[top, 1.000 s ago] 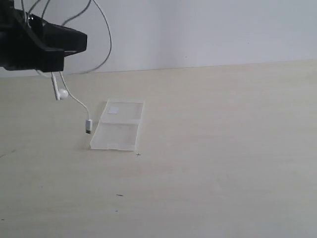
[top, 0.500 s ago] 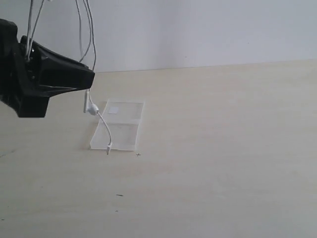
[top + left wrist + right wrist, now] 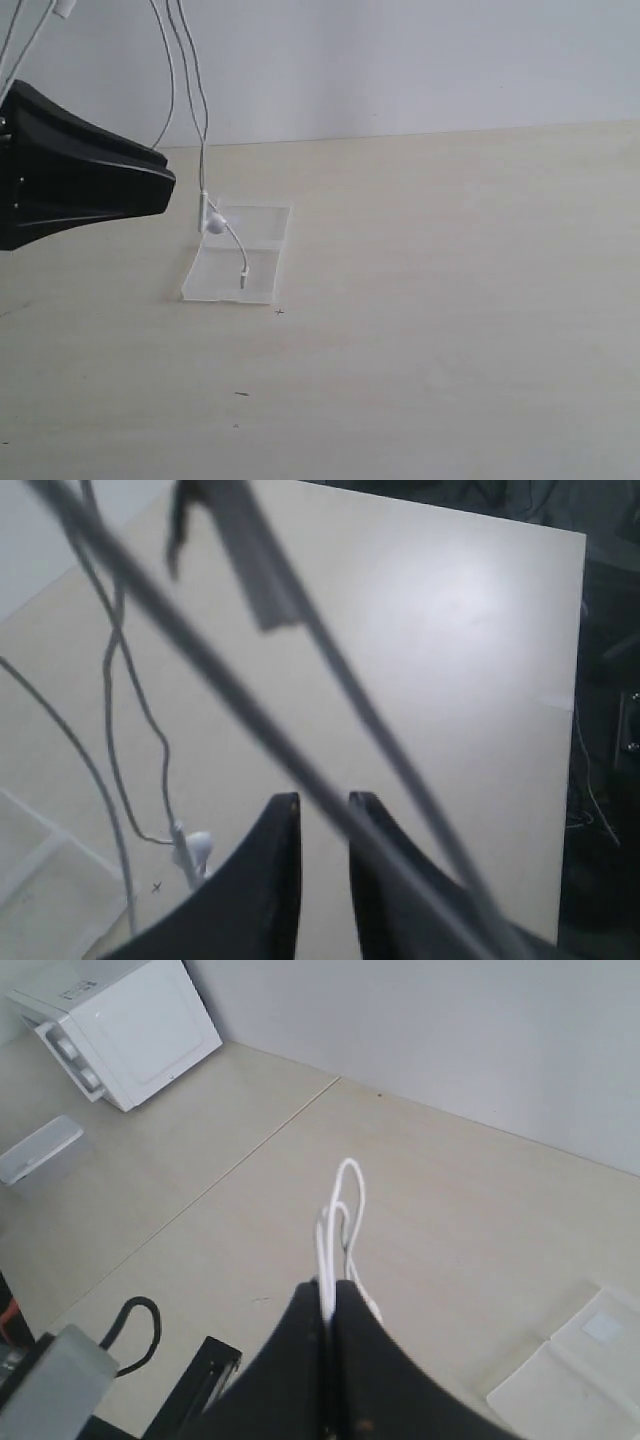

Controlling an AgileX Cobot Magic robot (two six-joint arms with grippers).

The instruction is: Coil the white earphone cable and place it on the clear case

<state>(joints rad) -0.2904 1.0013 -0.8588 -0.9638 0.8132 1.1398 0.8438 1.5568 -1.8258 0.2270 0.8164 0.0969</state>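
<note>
Right, near-left: my L gripper (image 3: 318, 808), jaws a slit apart, blurred strand across them, can't tell if pinched. Mid-table, the clear case (image 3: 262, 222) lies flat. The white earphone cable (image 3: 203, 150) dangles over it, earbud (image 3: 213, 222) and plug (image 3: 244, 272) above its left half. My R gripper (image 3: 328, 1295) is pressed together on looped strands. Step, I'd say: still coiling. Next: open my L gripper up here, then close it again. Only the R wrist view shows that pinch; only the ext view shows the plug over the case.
</note>
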